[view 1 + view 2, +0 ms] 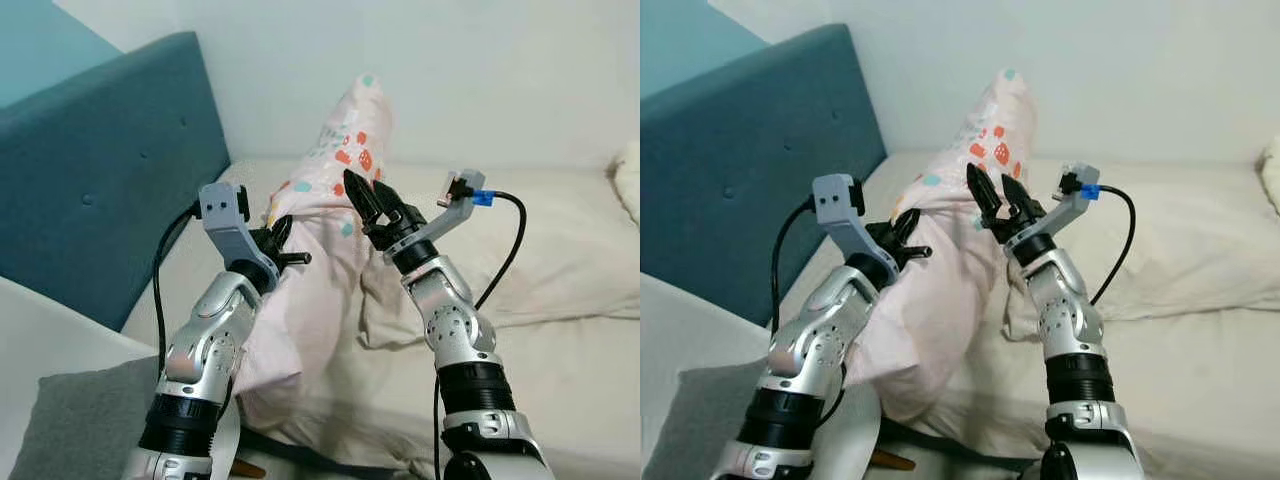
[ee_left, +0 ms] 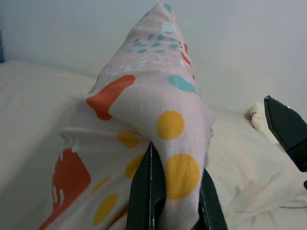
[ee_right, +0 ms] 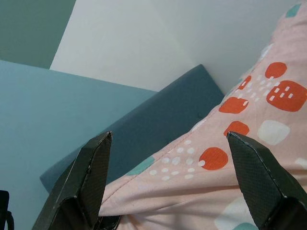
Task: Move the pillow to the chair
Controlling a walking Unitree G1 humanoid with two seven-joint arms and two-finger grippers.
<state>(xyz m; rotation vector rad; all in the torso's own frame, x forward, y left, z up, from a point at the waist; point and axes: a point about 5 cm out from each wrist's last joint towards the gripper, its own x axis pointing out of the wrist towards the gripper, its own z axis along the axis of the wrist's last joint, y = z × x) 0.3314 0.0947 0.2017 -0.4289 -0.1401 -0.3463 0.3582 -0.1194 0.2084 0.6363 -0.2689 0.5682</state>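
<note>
A pink pillow (image 1: 330, 250) with orange, teal and yellow spots is held tilted up in the air over the bed, its tip clear of the white wall. My left gripper (image 1: 283, 243) is shut on a fold of the pillow (image 2: 178, 158) at its left edge; both fingers (image 2: 144, 191) pinch the cloth. My right gripper (image 1: 372, 203) is open, raised against the pillow's right side. In the right wrist view its fingers (image 3: 93, 170) stand wide apart with the pillow (image 3: 240, 158) between and beyond them.
A cream bed sheet (image 1: 560, 300) spreads to the right. A teal padded headboard (image 1: 100, 170) rises on the left. A grey cushion (image 1: 80, 420) lies at the lower left. A white furry thing (image 1: 628, 180) lies at the bed's far right.
</note>
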